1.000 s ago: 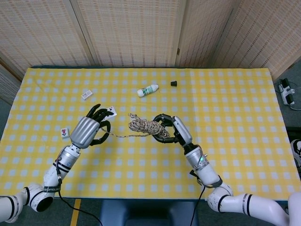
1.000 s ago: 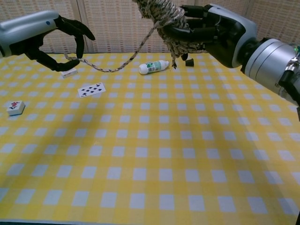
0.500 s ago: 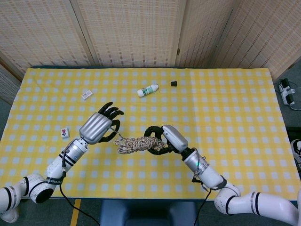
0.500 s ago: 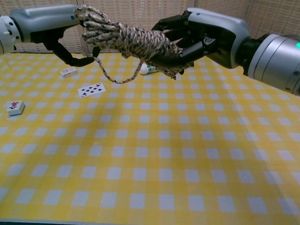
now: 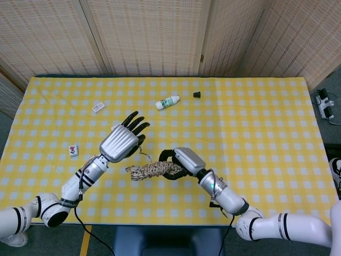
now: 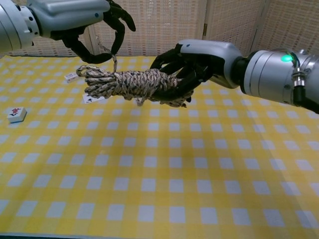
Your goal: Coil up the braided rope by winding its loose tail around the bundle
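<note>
1. Centre of the frame, above a yellow checked table (image 5: 266, 133): the right hand (image 6: 192, 64) clasps one end of the rope bundle (image 6: 132, 83), holding it level in the air with its free end pointing to the left of the picture.
2. Upper left in the chest view, the left hand (image 6: 92, 22) hangs just above that free end. The loose tail (image 6: 113, 59) rises from the bundle to its fingers; they look to be pinching it, though the head view shows the other fingers fanned out.
3. The step in hand appears to be another turn of the tail around the bundle.
4. To do it well, the left hand should keep the tail taut, carry it around the bundle and lay the turn snug beside the wraps already there, while the right hand holds the bundle steady and level.
5. Slack is the likely risk: a loose turn could slide off the open end.
6. Behind, toward the top of the frame, lie a small bottle (image 5: 167, 102), a playing card (image 6: 89, 98) and a tile (image 5: 73, 150).
</note>
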`<act>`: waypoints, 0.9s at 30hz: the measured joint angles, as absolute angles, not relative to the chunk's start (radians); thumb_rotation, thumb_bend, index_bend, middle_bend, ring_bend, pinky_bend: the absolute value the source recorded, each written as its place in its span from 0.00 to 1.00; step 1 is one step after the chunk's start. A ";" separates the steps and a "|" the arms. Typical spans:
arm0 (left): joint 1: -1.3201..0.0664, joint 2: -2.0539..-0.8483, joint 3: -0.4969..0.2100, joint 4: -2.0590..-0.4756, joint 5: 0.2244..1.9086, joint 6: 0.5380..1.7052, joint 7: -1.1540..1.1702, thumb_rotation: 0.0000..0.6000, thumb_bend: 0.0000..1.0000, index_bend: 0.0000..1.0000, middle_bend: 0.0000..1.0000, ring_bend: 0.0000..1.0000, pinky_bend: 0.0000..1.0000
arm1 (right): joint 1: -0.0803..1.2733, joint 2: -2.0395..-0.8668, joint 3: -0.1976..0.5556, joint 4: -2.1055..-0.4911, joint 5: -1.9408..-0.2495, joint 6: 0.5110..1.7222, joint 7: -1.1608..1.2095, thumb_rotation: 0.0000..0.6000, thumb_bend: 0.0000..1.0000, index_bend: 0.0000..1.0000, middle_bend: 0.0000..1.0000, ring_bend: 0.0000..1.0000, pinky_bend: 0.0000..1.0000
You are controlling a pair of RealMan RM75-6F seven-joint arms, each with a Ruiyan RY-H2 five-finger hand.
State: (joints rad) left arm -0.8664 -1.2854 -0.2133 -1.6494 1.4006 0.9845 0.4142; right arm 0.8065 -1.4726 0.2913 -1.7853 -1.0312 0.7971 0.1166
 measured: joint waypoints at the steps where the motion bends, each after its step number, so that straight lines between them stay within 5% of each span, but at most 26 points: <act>1: -0.868 -1.293 -0.213 -1.647 1.405 0.991 0.428 1.00 0.56 0.58 0.20 0.12 0.00 | 0.819 -1.480 0.292 -1.787 -0.990 0.797 0.093 1.00 0.63 0.92 0.76 0.79 0.67; 13: -0.865 -1.361 -0.193 -1.633 1.457 1.070 0.464 1.00 0.56 0.58 0.20 0.12 0.00 | 0.923 -1.590 0.319 -1.763 -0.672 0.848 -0.028 1.00 0.63 0.93 0.77 0.80 0.68; 27: -0.827 -1.438 -0.163 -1.639 1.524 1.169 0.473 1.00 0.56 0.59 0.20 0.11 0.00 | 0.926 -1.752 0.425 -1.678 -0.525 0.911 0.109 1.00 0.63 0.93 0.77 0.81 0.69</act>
